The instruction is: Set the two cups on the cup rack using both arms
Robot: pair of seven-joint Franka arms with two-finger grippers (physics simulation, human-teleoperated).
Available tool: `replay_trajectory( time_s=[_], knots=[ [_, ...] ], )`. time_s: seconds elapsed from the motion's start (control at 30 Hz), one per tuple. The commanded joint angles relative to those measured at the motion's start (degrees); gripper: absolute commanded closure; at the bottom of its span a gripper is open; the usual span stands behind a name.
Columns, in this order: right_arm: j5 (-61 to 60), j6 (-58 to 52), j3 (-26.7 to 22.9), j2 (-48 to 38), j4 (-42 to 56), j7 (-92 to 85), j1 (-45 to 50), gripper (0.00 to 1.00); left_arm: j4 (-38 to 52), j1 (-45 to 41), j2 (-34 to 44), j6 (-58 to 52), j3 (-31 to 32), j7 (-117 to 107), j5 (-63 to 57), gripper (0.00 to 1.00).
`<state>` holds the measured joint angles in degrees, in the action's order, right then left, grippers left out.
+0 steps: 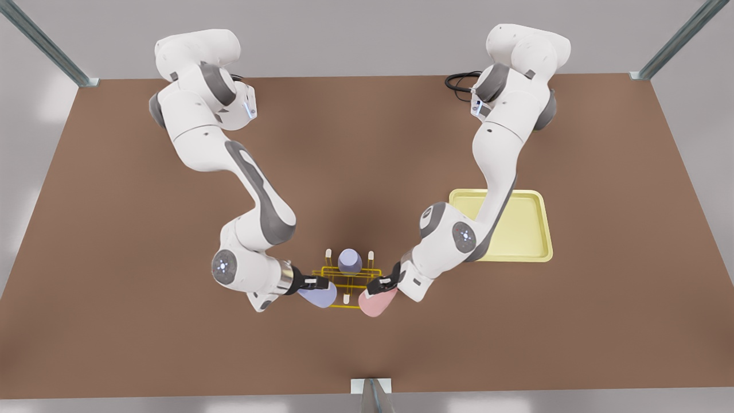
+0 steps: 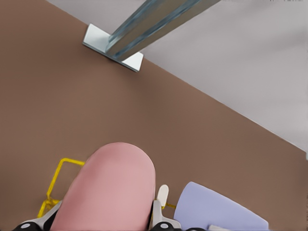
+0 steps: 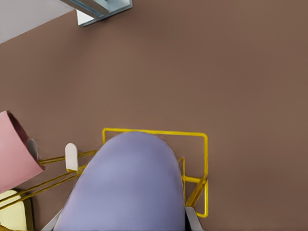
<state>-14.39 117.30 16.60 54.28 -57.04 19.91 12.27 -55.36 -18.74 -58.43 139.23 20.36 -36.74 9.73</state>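
Gripping the salmon pink cup (image 1: pixel 377 303), the left gripper (image 1: pixel 381 283) hangs at the near corner of the yellow wire cup rack (image 1: pixel 344 279), on the front view's right side of it; its fingers (image 2: pixel 159 219) are pinched against the cup's sides, as the left wrist view shows, and the cup is tilted with its bulk overhanging the rack's near edge above the brown table (image 1: pixel 114 229). Level with it, at the rack's other near corner on the front view's left, the right gripper (image 1: pixel 316 282) clamps the pale lavender-blue cup (image 1: pixel 319 295), fingers pressed to its wall; this cup also leans, partly over the rack's wire frame. Between the two held cups a white-tipped peg (image 1: pixel 346 298) stands at the rack's near edge. Farther back, on the rack's far row, a second lavender cup (image 1: pixel 349 260) sits upside down between two more white-tipped pegs (image 1: pixel 328 254). Beyond and to the front view's right of the rack, a pale yellow flat tray (image 1: pixel 530 229) lies on the table, partly behind the left arm.
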Motion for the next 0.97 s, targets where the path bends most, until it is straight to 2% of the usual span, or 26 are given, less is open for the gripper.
replay_trajectory(
  time_s=[0.0, 0.03, 0.27, 0.3, 0.33, 0.37, 0.4, 0.43, 0.5, 0.53, 0.57, 0.6, 0.63, 0.67, 0.77, 0.93],
  knots=[
    [0.1, 0.1, 0.0, 0.1, 0.1, 1.3, 0.2, 0.13, 0.1, -0.1, 0.0, 1.4, 0.0, -2.5, 0.1, 0.03],
    [0.1, 0.1, 0.0, 0.1, 0.0, 1.3, 0.2, 0.00, 0.1, -0.2, 0.0, 1.7, -0.1, -2.4, 0.1, 0.00],
    [-0.1, 0.0, -0.1, -0.1, 0.3, 1.4, 0.4, 0.00, 0.9, -0.4, 0.5, 1.6, 0.2, -7.0, 0.1, 0.00],
    [-0.3, -0.1, 0.0, -0.5, 0.4, 1.4, 0.2, 0.00, 1.0, 0.2, 2.2, -1.5, -0.3, -7.0, 0.0, 0.00],
    [-0.3, -0.8, -0.1, -1.5, 0.9, 1.6, -0.1, 0.00, 1.0, 3.7, 5.6, -11.7, -0.6, -7.0, -1.2, 0.00],
    [0.4, -3.2, -0.2, -3.9, 1.0, 1.4, -1.4, 0.00, 1.0, 6.4, 10.3, -28.4, -2.1, -6.7, -10.9, 0.00],
    [4.5, -9.9, -1.1, -9.4, 0.8, 1.3, -1.9, 0.00, 1.0, 9.1, 14.0, -40.0, -1.8, -3.3, -18.9, 0.00],
    [13.8, -15.1, -1.0, -12.9, 0.5, -2.4, -3.9, 0.00, 1.0, 12.6, 16.1, -49.4, -1.9, 8.9, -19.1, 0.00],
    [20.6, -21.8, -2.5, -14.7, 0.4, -19.8, -10.9, 0.00, -1.6, 16.7, 21.7, -60.0, -2.2, 26.4, -23.0, 0.00],
    [23.3, -23.5, -2.5, -14.8, 0.3, -25.1, -14.1, 0.00, -17.7, 12.8, 34.0, -59.1, -8.7, 34.0, -23.0, 0.00],
    [24.2, -26.2, -2.6, -17.2, 0.2, -25.8, -15.1, 0.00, -24.5, 11.6, 40.0, -57.7, -11.0, 34.1, -22.4, 0.00],
    [24.1, -30.5, -3.3, -21.1, 0.1, -25.6, -15.3, 0.00, -26.9, 11.0, 42.8, -57.8, -11.0, 34.2, -22.1, 0.00],
    [24.1, -33.5, -5.1, -25.5, -1.6, -25.9, -15.1, 0.00, -27.2, 9.9, 44.0, -58.5, -11.6, 34.3, -21.8, 0.00],
    [23.7, -33.6, -6.2, -31.6, -7.3, -25.9, -14.6, 0.00, -27.0, 9.5, 43.8, -60.7, -13.2, 34.0, -17.4, 0.00],
    [21.3, -33.6, -12.6, -43.9, -20.0, -25.6, -11.0, 0.00, -25.8, 10.3, 43.1, -61.3, -13.2, 32.6, -14.1, 0.00],
    [21.0, -33.8, -13.8, -46.4, -24.2, -24.9, -11.0, 0.00, -26.0, 10.1, 42.7, -64.9, -12.6, 29.9, -10.7, 0.00]
  ],
)
